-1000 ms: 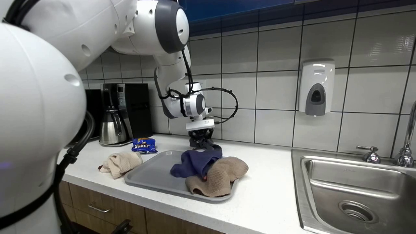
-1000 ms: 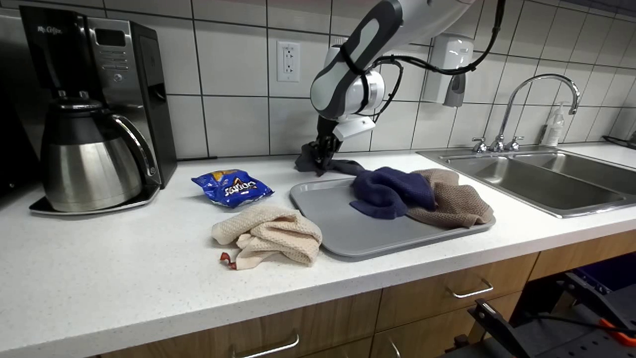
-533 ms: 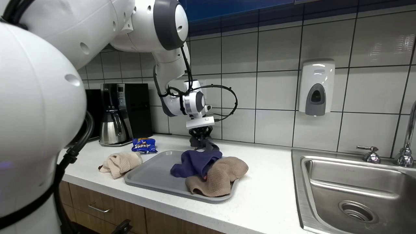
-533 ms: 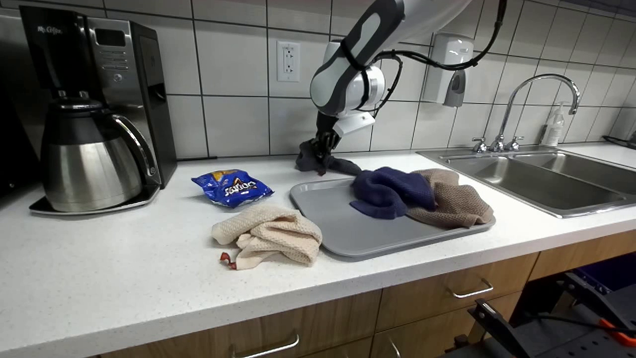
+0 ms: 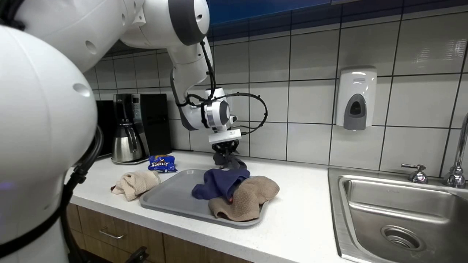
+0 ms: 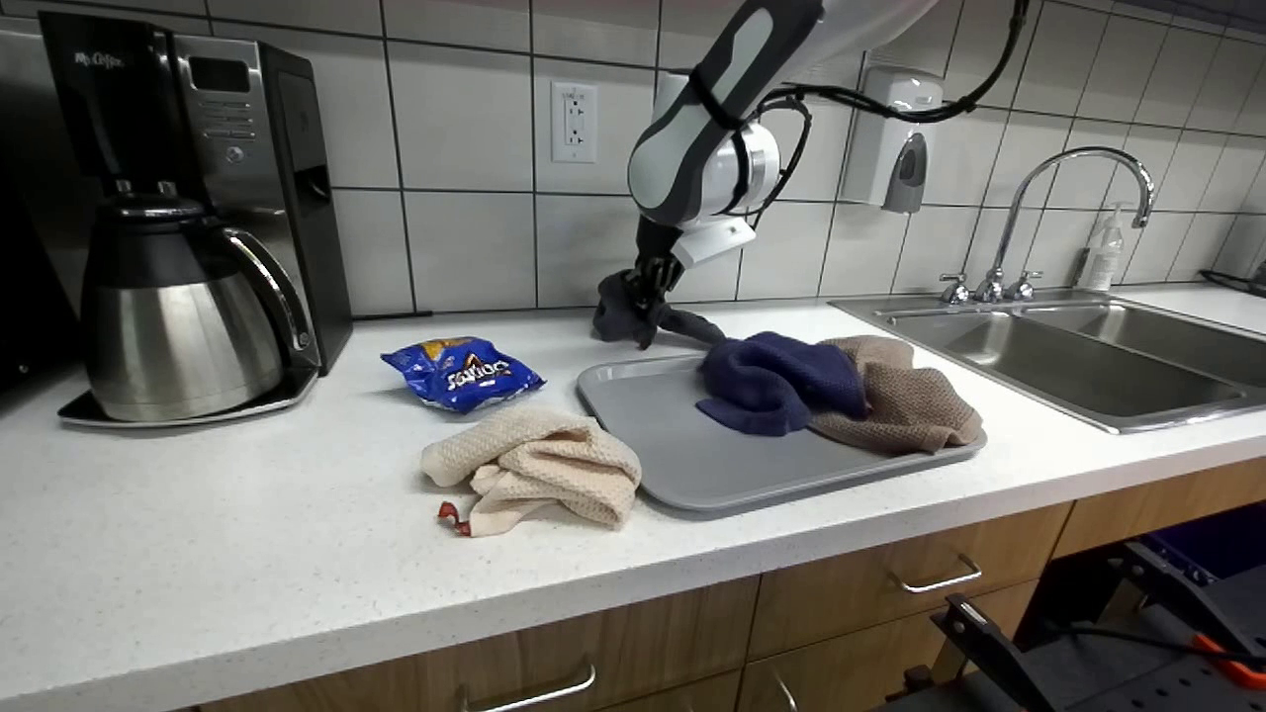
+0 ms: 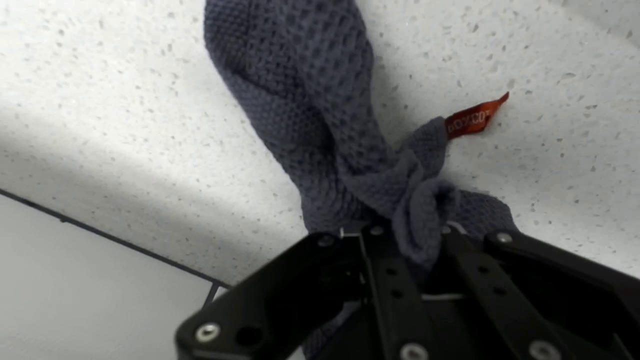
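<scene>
A glossy white tiled wall (image 5: 310,102) backs a speckled white bench (image 5: 299,204) in an exterior view. Near the wall's foot, the jaws grip a dark grey waffle-weave cloth (image 5: 229,161). At seven o'clock from it, a grey plastic tray (image 5: 168,193) keeps a crumpled navy-blue cloth (image 5: 219,184) and a brown textured cloth (image 5: 252,199) largely off the bench.

In an exterior view, a crumpled cream waffle cloth (image 6: 544,465) lies at the tray's nine o'clock, with a blue snack packet (image 6: 465,376) at eleven o'clock from it. The gripped cloth is at the tray's ten o'clock, its tail trailing towards the navy heap, probably because limp fabric sags.

In the wrist view, the jaws are nearly together, pinching a bunched fold that likely gives them firm purchase. Loose fabric runs towards eleven o'clock; a red fabric tag (image 7: 470,119) sticks out at one o'clock, clear of the grip.
</scene>
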`<move>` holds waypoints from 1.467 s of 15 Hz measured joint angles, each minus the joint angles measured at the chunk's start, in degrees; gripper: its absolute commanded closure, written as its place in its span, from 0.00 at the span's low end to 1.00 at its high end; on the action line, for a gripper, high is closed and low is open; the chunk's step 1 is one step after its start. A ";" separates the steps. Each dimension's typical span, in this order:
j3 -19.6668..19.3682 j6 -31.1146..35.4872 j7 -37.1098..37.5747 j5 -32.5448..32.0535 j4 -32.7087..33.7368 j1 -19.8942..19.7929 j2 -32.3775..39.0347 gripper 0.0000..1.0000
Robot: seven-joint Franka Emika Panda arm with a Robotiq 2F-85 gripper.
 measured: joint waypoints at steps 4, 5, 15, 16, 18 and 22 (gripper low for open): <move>-0.30 4.00 0.00 -0.02 -5.57 0.00 -3.60 0.97; -0.34 5.02 0.00 -0.03 -7.10 0.00 -4.67 0.97; -0.01 9.79 -1.03 -3.28 -21.91 0.04 -17.28 0.97; 0.23 9.84 -1.53 -3.28 -23.21 0.04 -18.42 0.97; 0.77 9.86 -2.23 -3.28 -25.66 0.04 -20.44 0.97; 1.32 9.99 -2.29 -3.31 -29.85 0.05 -24.24 0.97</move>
